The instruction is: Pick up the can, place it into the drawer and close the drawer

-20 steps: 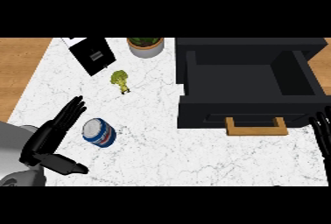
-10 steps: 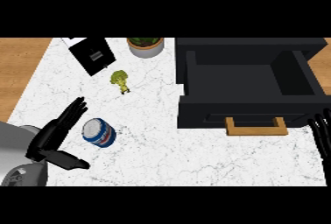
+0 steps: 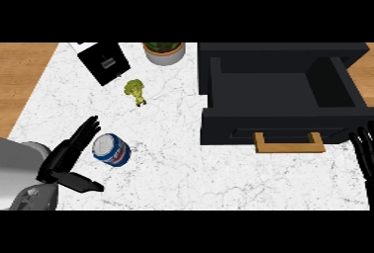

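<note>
Can [image 3: 112, 149] standing upright on the white marble counter [image 3: 182, 178], lower left, well apart from the drawer [image 3: 281, 96]. Drawer pulled open, wooden handle [image 3: 289, 143] facing front. Left hand [image 3: 67, 158] just beside the can, fingers straight, thumb spread, holding nothing. Right hand [image 3: 363, 153] at right edge, fingers straight, holding nothing. Broccoli [image 3: 134, 91], potted plant [image 3: 165, 51], black box [image 3: 106, 62] further back.
</note>
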Controlling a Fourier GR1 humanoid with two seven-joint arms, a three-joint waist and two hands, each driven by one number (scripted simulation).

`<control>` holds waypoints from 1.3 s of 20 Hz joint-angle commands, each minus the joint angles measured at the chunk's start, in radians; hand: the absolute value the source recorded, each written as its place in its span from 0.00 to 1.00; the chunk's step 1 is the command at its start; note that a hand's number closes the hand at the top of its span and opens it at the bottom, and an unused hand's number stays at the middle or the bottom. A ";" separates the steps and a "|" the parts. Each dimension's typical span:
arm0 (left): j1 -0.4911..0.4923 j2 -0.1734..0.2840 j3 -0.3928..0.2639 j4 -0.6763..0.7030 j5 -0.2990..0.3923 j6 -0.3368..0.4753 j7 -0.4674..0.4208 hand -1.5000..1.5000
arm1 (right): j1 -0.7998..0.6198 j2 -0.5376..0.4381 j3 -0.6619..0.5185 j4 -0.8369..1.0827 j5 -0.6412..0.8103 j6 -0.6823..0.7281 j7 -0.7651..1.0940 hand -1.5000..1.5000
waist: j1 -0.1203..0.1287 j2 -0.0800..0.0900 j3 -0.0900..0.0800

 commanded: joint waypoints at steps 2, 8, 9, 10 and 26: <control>-0.077 0.021 0.020 0.111 -0.003 0.008 -0.028 0.00 | 0.060 0.023 0.039 0.013 0.035 -0.016 -0.086 0.00 | -0.001 0.000 0.000; -0.095 -0.031 -0.008 0.154 -0.018 0.041 -0.036 0.00 | -0.004 -0.008 -0.029 -0.021 -0.036 0.018 0.035 0.00 | 0.001 -0.001 0.000; -0.168 -0.001 0.008 0.322 -0.058 0.064 -0.155 0.00 | 0.003 0.023 0.053 -0.070 0.032 -0.047 0.053 0.00 | -0.005 0.001 0.000; -0.127 0.010 0.000 0.246 -0.038 0.019 -0.109 0.00 | -0.047 -0.080 -0.108 -0.014 -0.110 0.043 0.072 0.00 | -0.001 0.000 0.000; -0.188 -0.077 -0.035 0.340 -0.070 0.139 -0.143 0.00 | 0.035 0.004 -0.016 -0.088 -0.037 0.037 0.070 0.00 | -0.004 0.000 0.000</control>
